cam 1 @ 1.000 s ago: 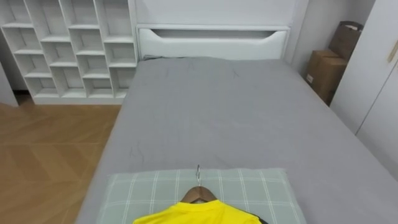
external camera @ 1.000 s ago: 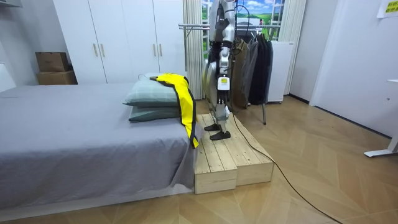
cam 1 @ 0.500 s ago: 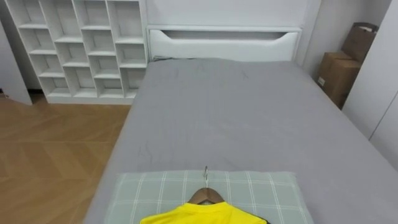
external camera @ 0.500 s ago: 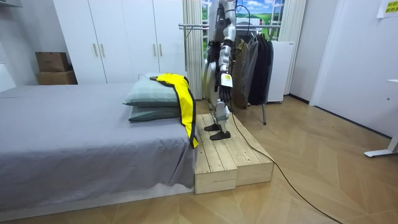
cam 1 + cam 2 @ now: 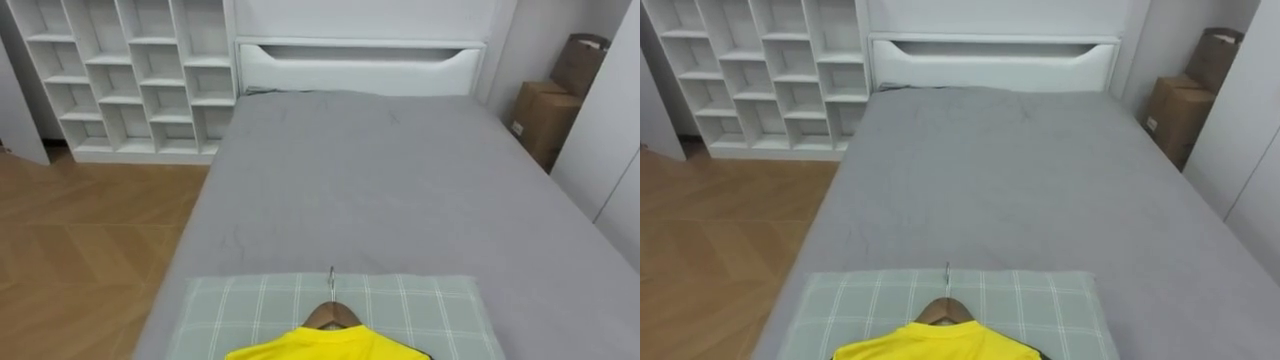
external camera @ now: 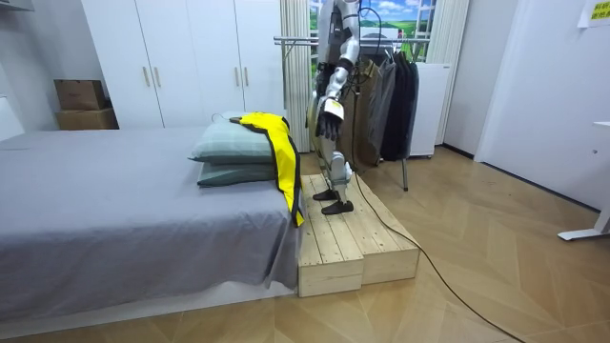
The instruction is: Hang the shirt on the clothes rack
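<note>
Yellow shirt lies on a brown wooden hanger at the near end of the bed, on top of a pale green checked pillow. The hanger's thin metal hook points toward the far white headboard. The lower edge of the eye views cuts the shirt off just below its collar. A dark strip at its right shoulder is too small to identify.

In the room view the shirt drapes over two stacked pillows and hangs down the end of the bed, just beside a low wooden pallet platform. The robot stands on this platform, facing the bed. Its left hand is held forward at about waist height, apart from the shirt. Its fingers are open, not curled.

Beyond the pillow the grey bed sheet runs smooth up to the headboard. To the left, a wide stretch of wood floor lies between the bed's edge and a white cubby shelf unit. To the right, the bed sits close to white wardrobe doors, with brown cardboard boxes in the far right corner. Any marks on the boxes cannot be made out.

Behind the robot stands a metal clothes rack hung with dark garments. A yellow paper sheet is on the wall at the room view's right, its print too small to read.
</note>
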Controlling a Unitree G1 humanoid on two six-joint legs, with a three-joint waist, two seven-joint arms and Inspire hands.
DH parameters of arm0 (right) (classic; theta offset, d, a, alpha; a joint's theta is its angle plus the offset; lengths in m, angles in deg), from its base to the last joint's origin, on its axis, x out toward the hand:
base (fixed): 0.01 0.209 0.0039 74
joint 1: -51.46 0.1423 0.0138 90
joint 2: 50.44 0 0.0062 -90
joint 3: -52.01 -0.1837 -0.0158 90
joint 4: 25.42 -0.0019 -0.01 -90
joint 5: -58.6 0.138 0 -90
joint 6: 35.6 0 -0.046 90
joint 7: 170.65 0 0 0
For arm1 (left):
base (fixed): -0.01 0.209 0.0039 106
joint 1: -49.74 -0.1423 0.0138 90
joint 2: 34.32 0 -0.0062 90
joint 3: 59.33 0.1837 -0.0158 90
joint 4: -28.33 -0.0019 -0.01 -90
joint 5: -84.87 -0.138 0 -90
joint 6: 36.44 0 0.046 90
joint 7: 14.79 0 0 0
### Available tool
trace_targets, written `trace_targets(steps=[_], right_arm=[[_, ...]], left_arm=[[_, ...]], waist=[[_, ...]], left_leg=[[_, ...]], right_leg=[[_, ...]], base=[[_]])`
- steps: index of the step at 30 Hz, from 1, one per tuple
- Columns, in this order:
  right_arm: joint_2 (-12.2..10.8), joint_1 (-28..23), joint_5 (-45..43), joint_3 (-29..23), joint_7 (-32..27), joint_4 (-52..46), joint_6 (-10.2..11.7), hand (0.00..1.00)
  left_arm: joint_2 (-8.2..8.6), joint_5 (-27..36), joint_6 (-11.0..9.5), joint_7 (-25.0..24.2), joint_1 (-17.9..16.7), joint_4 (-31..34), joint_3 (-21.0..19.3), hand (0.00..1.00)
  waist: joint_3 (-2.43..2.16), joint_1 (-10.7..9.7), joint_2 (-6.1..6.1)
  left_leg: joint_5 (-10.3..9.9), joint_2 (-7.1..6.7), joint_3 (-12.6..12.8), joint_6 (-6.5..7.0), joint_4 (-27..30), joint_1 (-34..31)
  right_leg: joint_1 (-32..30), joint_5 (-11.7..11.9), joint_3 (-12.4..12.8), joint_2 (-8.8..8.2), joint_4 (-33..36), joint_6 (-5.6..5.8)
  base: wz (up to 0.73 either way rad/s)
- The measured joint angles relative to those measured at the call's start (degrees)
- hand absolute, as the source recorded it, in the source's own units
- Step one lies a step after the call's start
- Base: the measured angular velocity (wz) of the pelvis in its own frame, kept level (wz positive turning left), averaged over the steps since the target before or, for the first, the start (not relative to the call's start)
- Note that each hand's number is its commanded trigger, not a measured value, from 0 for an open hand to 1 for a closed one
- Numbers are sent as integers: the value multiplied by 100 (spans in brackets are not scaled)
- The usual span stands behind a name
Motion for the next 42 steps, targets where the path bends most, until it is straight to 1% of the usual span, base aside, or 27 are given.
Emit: trace_targets(steps=[3, 5, 6, 8, 9, 12, 15, 17, 19, 23, 27, 32, 35, 40, 41, 42], right_arm=[[0, -2, -8, 1, -29, -9, 16, 0], [0, -36, -15, 1, -46, -27, 111, 0], [0, -46, -18, 1, -51, -37, 118, 0], [2, -55, -49, 0, -62, -68, 140, 0], [9, -48, -59, -2, -62, -67, 168, 0], [14, -53, -92, -7, -46, -85, 198, 0], [20, -58, -127, -6, -41, -145, 220, 0], [28, -58, -123, 2, -40, -151, 249, 0], [32, -57, -108, 4, -39, -144, 247, 0], [36, 4, -27, 21, -35, -59, 245, 0], [58, -5, -33, 126, -36, -14, 218, 0], [57, 10, -85, 129, -14, -26, 225, 0], [57, 10, -84, 129, 27, -31, 223, 0], [61, -7, -82, 205, 39, -37, 200, 0], [62, -6, -89, 223, 39, -39, 199, 0], [62, -4, -134, 222, 39, -42, 199, 0]], left_arm=[[0, -206, -63, 165, 82, 8, 21, 0], [2, -483, -98, 341, 61, 169, 139, 0], [1, -558, -100, 369, 61, 222, 162, 0], [-7, -980, -110, 500, 93, 451, 273, 0], [-11, -1198, -147, 555, 94, 575, 344, 0], [-18, -1652, -218, 587, 81, 936, 496, 0], [-23, -2071, -257, 616, 70, 1098, 656, 0], [-25, -2611, -262, 668, 73, 1169, 823, 0], [-24, -2887, -262, 698, 76, 1250, 920, 0], [-36, -3144, -260, 735, 108, 1255, 1062, 0], [-49, -3173, -253, 736, 107, 1255, 1319, 0], [-50, -3771, -249, 730, 104, 1254, 1552, 0], [-50, -3979, -249, 730, 105, 1254, 1611, 0], [-65, -4030, -221, 714, 104, 1240, 1733, 0], [-91, -4038, -215, 711, 104, 1239, 1797, 0], [-107, -4059, -214, 703, 103, 1239, 1819, 0]], waist=[[-2, -26, 4], [-2, -60, 6], [-1, -61, 5], [-4, -116, 10], [-7, -120, 19], [-6, -167, 15], [-8, -184, 14], [-6, -183, 7], [-7, -207, -7], [-4, -297, -19], [-2, -324, -23], [8, -407, -41], [7, -439, -43], [2, -458, -62], [1, -481, -76], [8, -481, -70]], left_leg=[[0, -2, -28, 0, 3, 36], [0, -3, -48, 0, 2, 38], [0, -2, -49, 0, 3, 38], [1, -10, -101, 0, 4, 11], [1, -11, -99, 1, 3, 11], [2, -10, -98, 2, 0, 20], [2, -8, -80, 1, -2, 36], [2, -6, -55, 1, -2, 38], [2, -5, -41, 1, -2, 39], [2, -4, -22, 1, -3, 29], [2, 1, 4, 1, -4, 20], [3, 4, 31, 0, -3, 4], [3, 11, 94, 0, -18, -11], [3, 11, 135, 0, 1, -55], [3, 10, 135, 0, 2, -59], [3, 10, 136, 0, 1, -61]], right_leg=[[39, 0, -60, -29, -9, 0], [42, 0, -91, -43, -13, 0], [39, 0, -83, -42, -11, 0], [24, 0, -71, -48, -4, 1], [19, 0, -44, -46, -3, 0], [28, 0, -43, -44, -5, 0], [37, 0, -43, -44, -11, 1], [33, 0, -41, -41, -11, 1], [19, -1, -35, -41, -8, 1], [-29, -1, -20, -39, -3, 1], [-24, -1, 17, -21, 2, 1], [-66, -1, 64, -20, -4, 1], [-116, -1, 115, 18, 4, 1], [-119, 0, 135, 10, -4, 0], [-121, 0, 138, 9, -3, 1], [-123, 0, 144, 10, -3, 0]], base=[[9], [5], [0], [8], [5], [0], [-2], [-5], [-2], [-3], [-2], [-1], [-11], [-4], [0], [0]])
